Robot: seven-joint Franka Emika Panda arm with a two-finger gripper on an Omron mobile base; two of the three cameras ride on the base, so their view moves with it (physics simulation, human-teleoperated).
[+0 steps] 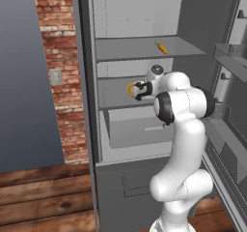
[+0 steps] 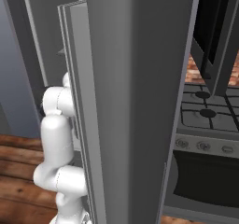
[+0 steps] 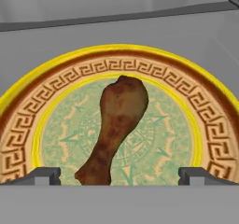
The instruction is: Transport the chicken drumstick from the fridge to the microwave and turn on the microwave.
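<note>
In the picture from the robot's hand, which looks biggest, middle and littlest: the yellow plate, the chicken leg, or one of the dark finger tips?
1. The yellow plate looks biggest; it runs off both sides.
2. The chicken drumstick, lying on the plate.
3. A dark finger tip looks littlest, though just its end pokes up at the bottom edge.

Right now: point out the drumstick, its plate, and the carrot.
chicken drumstick (image 3: 122, 118), hand view, thick meaty end.
yellow plate (image 3: 84, 71), hand view, patterned rim at upper left.
carrot (image 1: 163, 48), left base view, middle of its orange body.

A grey fridge shelf (image 3: 205, 36) carries a yellow-rimmed plate (image 3: 186, 85).
</note>
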